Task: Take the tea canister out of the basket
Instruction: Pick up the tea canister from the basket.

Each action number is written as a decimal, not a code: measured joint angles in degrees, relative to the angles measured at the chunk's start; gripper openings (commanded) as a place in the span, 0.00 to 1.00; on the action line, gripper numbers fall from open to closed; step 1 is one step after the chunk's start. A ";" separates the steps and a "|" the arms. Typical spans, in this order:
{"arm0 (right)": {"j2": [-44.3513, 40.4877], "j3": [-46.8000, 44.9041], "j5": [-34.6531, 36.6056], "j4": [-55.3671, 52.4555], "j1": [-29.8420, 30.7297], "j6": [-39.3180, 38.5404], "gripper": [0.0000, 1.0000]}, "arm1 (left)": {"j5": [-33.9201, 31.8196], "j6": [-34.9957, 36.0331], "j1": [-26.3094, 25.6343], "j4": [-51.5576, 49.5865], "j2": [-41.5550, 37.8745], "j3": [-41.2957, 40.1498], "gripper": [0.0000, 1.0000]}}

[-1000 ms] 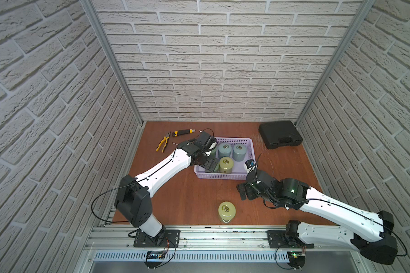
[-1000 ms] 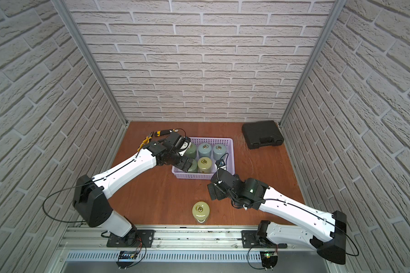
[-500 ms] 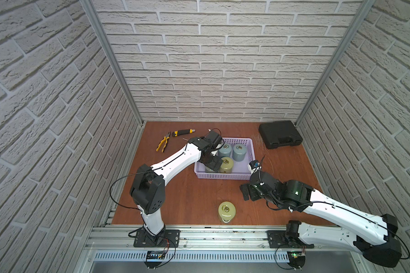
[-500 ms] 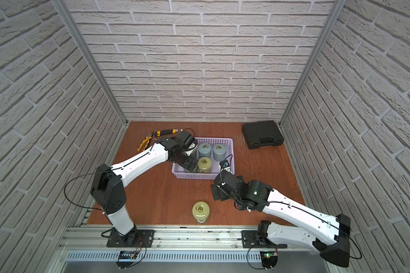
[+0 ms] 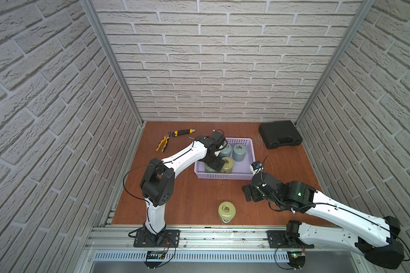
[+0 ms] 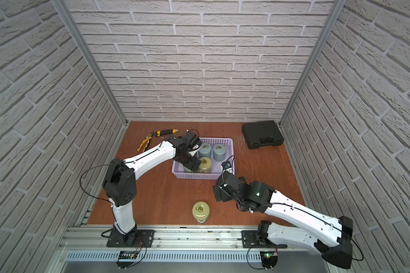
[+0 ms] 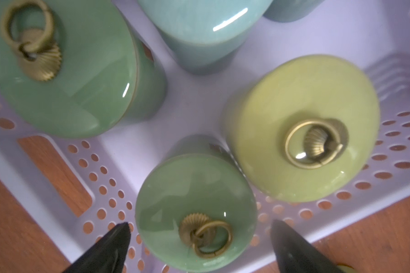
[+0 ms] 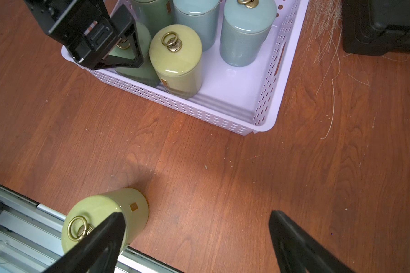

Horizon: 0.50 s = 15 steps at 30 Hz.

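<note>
Two pincers gape wide: the left gripper (image 7: 199, 223) has swung in over the green canister (image 7: 195, 205) at seven o'clock in the basket (image 5: 225, 176), so a grasp looks imminent; the right gripper (image 8: 197, 214) hangs empty.

We can read no words, numbers or brand marks anywhere in these views. The nearest things to a label are small square tags. One tan square tag (image 8: 133, 206) sits on the side of the olive canister (image 8: 100, 210), which stands on the wooden table (image 8: 223, 177) at the lower left of the right wrist view. A brownish tag (image 8: 165, 83) sits low on the side of the yellow-green canister (image 8: 175, 52) in the lavender basket (image 8: 223, 115), in the upper middle of that view. Both are too small and blurred for us to make out any mark on them.
</note>
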 measured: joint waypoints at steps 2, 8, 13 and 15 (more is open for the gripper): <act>-0.61 -0.07 0.13 -0.31 0.00 0.17 1.00 | 0.02 0.02 0.00 -0.24 0.72 0.44 0.98; -2.08 -0.26 0.72 -1.05 0.00 0.83 1.00 | 0.02 0.00 0.00 -0.50 2.89 1.70 0.98; -2.84 -0.28 0.96 -1.31 0.00 1.07 1.00 | 0.02 0.00 0.00 -0.98 4.26 2.38 0.97; -2.99 -0.33 0.98 -1.46 0.00 1.16 1.00 | 0.02 0.00 0.00 -1.25 4.72 2.62 0.95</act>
